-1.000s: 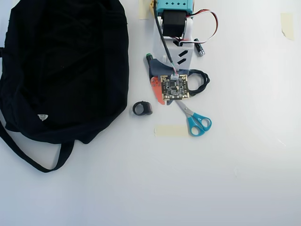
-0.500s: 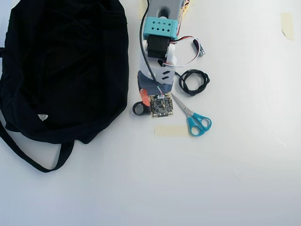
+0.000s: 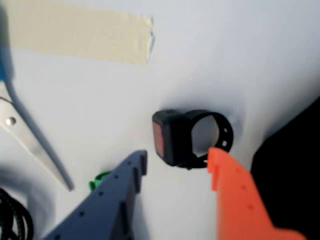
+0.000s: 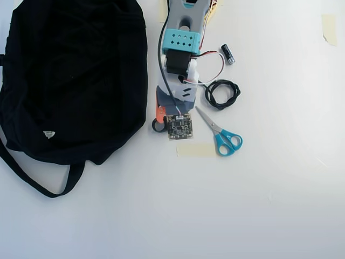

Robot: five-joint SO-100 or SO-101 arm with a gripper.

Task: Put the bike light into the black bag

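Observation:
The bike light [image 3: 186, 138] is a small black ring with a blocky body, lying on the white table. In the wrist view my gripper [image 3: 178, 154] is open, its blue finger [image 3: 112, 197] left of the light's body and its orange finger [image 3: 235, 197] overlapping the ring's right edge. From overhead only the ring's edge [image 4: 157, 126] shows under my gripper [image 4: 164, 121] and its camera board. The black bag [image 4: 75, 81] lies flat just left of the light, its strap trailing toward the table's front, and it shows as a dark patch [image 3: 292, 165] in the wrist view.
Blue-handled scissors [image 4: 221, 135] and a strip of masking tape [image 4: 195, 150] lie right of the light. A coiled black cable [image 4: 221, 93] and a short black cylinder [image 4: 228, 54] sit further back. Something small and green [image 3: 98, 180] shows beside the blue finger.
The arm has swung left and reached forward, bringing the open gripper from over the cable down onto the bike light. The light, bag and other objects have stayed put.

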